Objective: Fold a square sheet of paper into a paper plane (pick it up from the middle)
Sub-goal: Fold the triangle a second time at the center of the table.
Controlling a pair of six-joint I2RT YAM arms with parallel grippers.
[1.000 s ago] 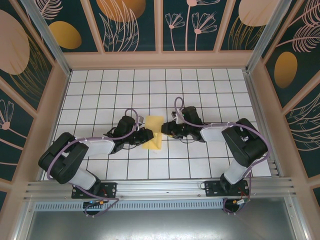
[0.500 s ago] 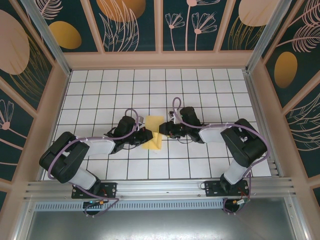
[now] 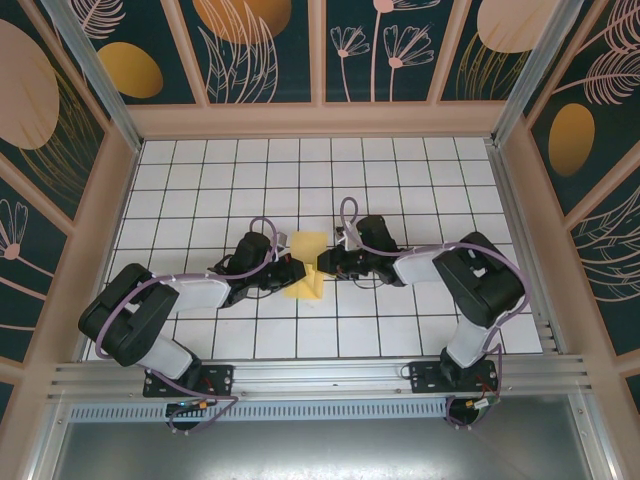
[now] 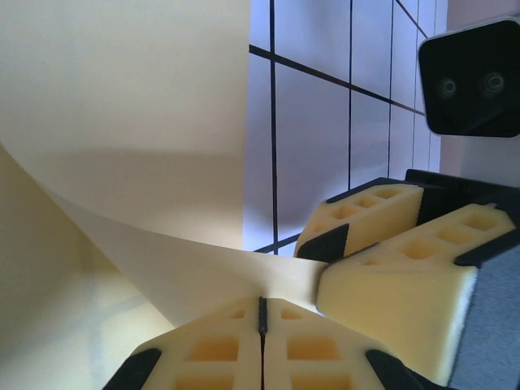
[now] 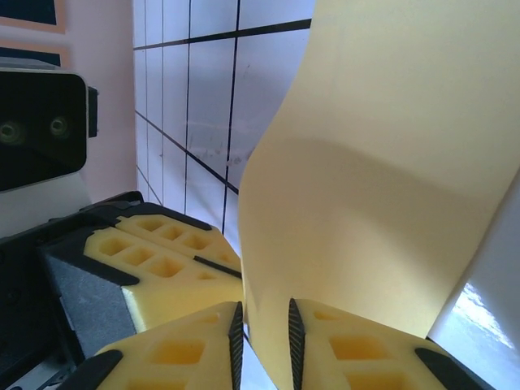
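The yellow square sheet of paper (image 3: pixel 308 246), still broad and bent up at the grippers, sits at mid-table between both grippers. My left gripper (image 3: pixel 296 272) has its jaws pressed together, pinching the sheet's near edge (image 4: pixel 203 272) at the tips (image 4: pixel 262 302). From the right, my right gripper (image 3: pixel 322 262) meets the same part of the sheet. Its jaws (image 5: pixel 262 325) stand a narrow gap apart, with the curved paper (image 5: pixel 382 162) running down into the gap. The two grippers' fingers (image 4: pixel 390 260) almost touch.
White tiled tabletop (image 3: pixel 400 180) with dark grid lines, enclosed by wooden rails and patterned walls. The aluminium rail (image 3: pixel 320 375) carrying both arm bases runs along the near edge. The left wrist camera housing (image 5: pixel 41 122) is close to the right gripper.
My right gripper has slid left onto the paper and narrowed its jaws around it. The left jaws have closed fully on the sheet. The sheet's near end has bowed upward.
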